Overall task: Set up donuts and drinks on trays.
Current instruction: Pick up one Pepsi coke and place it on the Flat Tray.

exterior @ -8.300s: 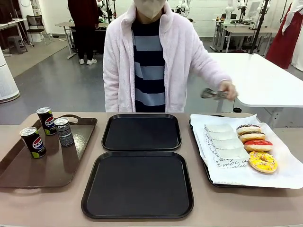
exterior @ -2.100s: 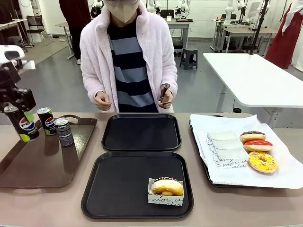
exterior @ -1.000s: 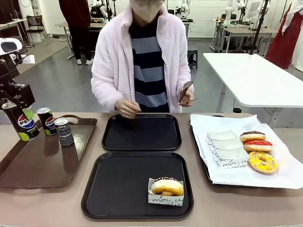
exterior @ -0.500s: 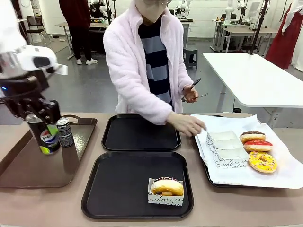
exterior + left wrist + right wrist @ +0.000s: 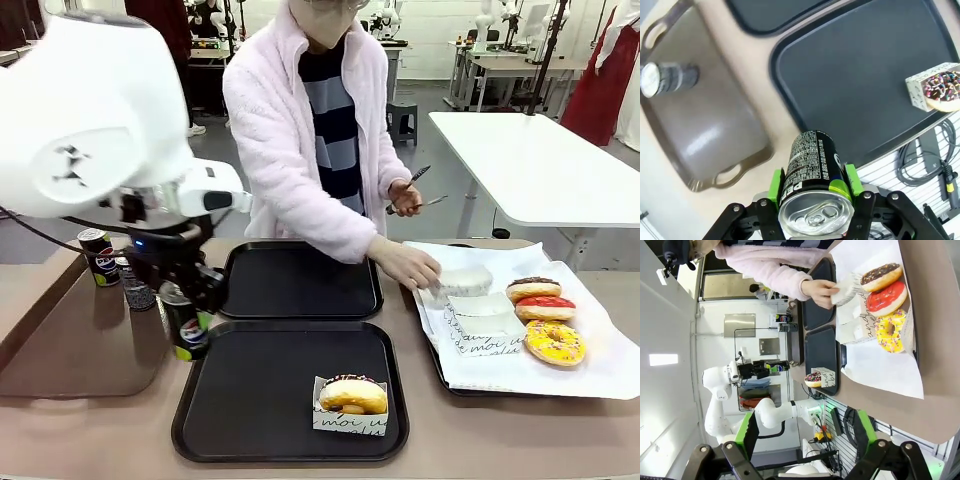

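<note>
Showing the left gripper (image 5: pixel 187 298) with its jaws clamped on a black Pepsi can (image 5: pixel 187 335). The can is held upright by its upper part at the left rim of the near black tray (image 5: pixel 260 400), between that tray and the brown handled tray (image 5: pixel 60 350); whether its base touches anything cannot be told. In the left wrist view the green pads (image 5: pixel 775 184) press both sides of the can, its silver top toward the camera, with a strip of worktop (image 5: pixel 760 95) beyond.

Toward the near right corner of the near black tray lies a chocolate-glazed donut (image 5: pixel 350 395) in a white paper sleeve. The far black tray (image 5: pixel 300 282) lies just behind the near one. On the brown handled tray stand a second Pepsi can (image 5: pixel 96 255) and a grey patterned can (image 5: pixel 133 290), the latter partly behind the arm.

At the right, a paper-lined tray (image 5: pixel 600 370) carries a stack of paper sleeves (image 5: pixel 485 320) and, in a row, a chocolate donut (image 5: pixel 532 289), a red donut (image 5: pixel 545 307) and a yellow donut (image 5: pixel 555 342). One hand (image 5: pixel 405 265) of the person grasps the farthest sleeve (image 5: pixel 462 280); the other hand (image 5: pixel 405 198) holds tongs (image 5: pixel 419 177).

The right gripper (image 5: pixel 807 435) has its jaws wide apart with nothing between them.
</note>
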`<state>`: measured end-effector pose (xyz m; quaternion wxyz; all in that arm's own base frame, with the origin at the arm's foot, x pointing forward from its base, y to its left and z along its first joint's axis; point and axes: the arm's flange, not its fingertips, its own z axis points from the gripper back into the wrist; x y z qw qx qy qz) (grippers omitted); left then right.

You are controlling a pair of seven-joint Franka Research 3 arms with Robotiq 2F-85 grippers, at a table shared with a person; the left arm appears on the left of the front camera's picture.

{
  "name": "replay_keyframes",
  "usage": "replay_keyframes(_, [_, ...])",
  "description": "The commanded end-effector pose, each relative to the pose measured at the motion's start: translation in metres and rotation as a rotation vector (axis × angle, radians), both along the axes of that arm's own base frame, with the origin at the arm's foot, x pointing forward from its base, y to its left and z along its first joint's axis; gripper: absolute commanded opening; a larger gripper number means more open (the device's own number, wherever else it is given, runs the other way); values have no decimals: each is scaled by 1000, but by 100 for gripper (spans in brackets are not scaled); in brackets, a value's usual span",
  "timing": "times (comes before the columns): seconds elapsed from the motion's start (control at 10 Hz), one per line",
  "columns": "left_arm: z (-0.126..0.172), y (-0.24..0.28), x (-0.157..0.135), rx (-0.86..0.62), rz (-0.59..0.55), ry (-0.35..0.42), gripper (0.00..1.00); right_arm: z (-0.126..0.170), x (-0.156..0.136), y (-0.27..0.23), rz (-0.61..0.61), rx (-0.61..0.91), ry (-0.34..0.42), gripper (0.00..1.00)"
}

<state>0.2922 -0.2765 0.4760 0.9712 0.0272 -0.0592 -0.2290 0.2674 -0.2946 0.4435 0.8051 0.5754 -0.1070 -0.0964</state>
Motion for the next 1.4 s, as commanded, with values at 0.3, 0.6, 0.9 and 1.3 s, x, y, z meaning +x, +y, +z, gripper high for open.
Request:
replay_keyframes(0.3, [-27,-59,-1,-93,-62,-14,58,-1,-1,-1,3,11,-4,100])
replay_keyframes(0.6, [-46,-58,11,-86,-67,-19,58,-1,-1,-1,3,11,-4,100])
replay_keyframes(0.9, [-75,-50,20,-91,-90,-2,58,-1,-1,-1,3,11,-4,100])
replay_keyframes(1.3, [-96,-47,25,-50,-96,-1,58,-1,-1,-1,3,11,-4,100])
